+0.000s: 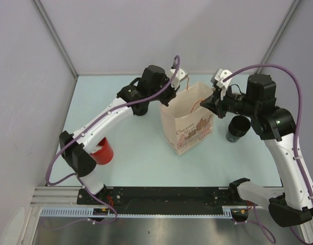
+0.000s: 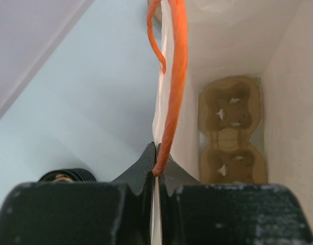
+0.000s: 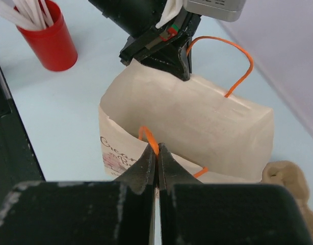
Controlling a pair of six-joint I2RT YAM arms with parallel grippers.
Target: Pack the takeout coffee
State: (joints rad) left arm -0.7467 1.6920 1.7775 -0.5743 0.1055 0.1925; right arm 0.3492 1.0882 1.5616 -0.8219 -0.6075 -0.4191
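**Tan paper bag (image 1: 189,127) held open, coffee not yet inside**

The red cup (image 1: 103,151) stands far left. The left gripper (image 1: 170,98) pinches one rim of the bag and the right gripper (image 1: 211,102) pinches the other. A pulp carrier (image 2: 230,130) lies inside. A dark cup (image 1: 238,127) stands just right of the bag. Next, I think, one arm must let go and fetch it.

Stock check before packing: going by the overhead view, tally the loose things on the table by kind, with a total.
Paper bag: 1
Cups: 3 (red cup, two black cups)
Total: 4
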